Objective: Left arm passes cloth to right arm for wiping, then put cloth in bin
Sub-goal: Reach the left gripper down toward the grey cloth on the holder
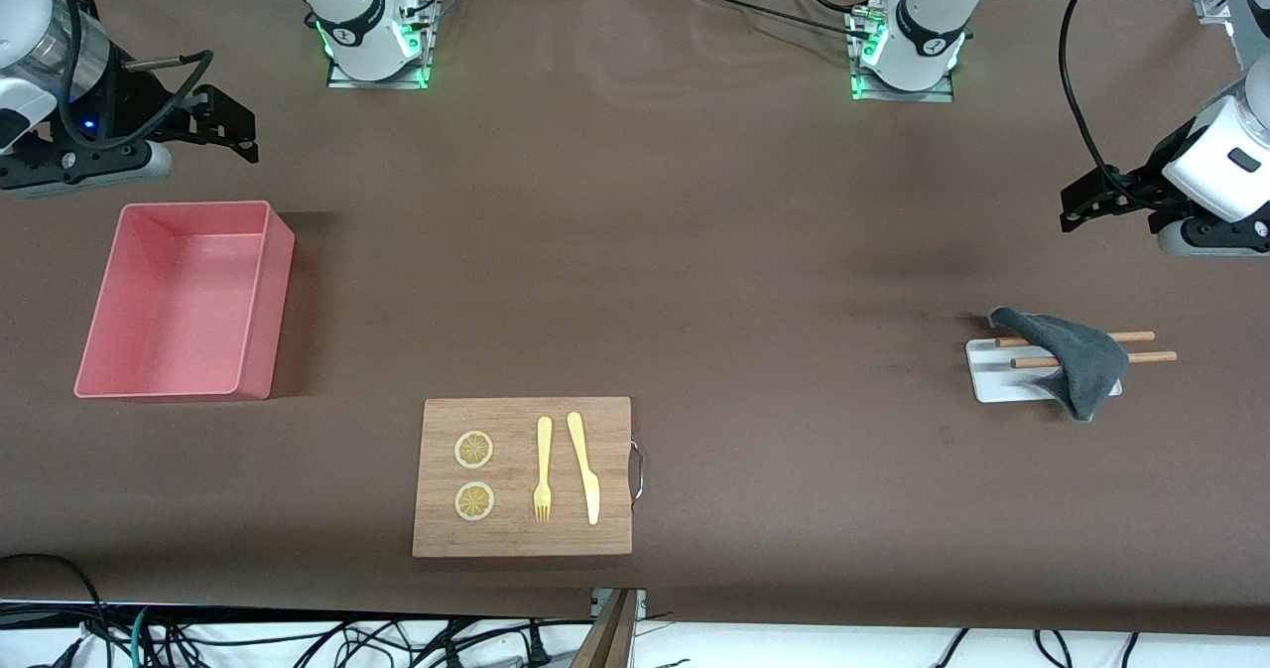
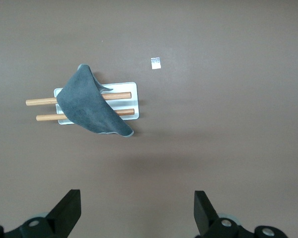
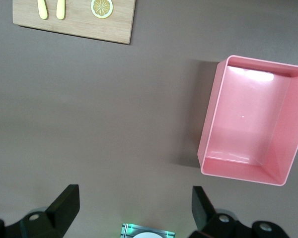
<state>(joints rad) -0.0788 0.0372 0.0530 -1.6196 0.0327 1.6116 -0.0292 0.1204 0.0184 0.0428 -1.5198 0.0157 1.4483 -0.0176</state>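
We take the wooden board [image 1: 523, 476] as our landmark. On it we see two lemon slices [image 1: 474, 475], a fork [image 1: 543, 468] and a knife [image 1: 584, 467]. Toward the right arm's end from the board, and farther from the camera, sits the pink bin [image 1: 260, 291]. Toward the left arm's end we see the grey cloth [image 1: 1075, 359] draped over two wooden rods [image 1: 1141, 346] on a small white tray [image 1: 997, 381]. The right gripper [image 1: 233, 130] hangs above the table near the bin, the left gripper [image 1: 1086, 201] above the table near the cloth.
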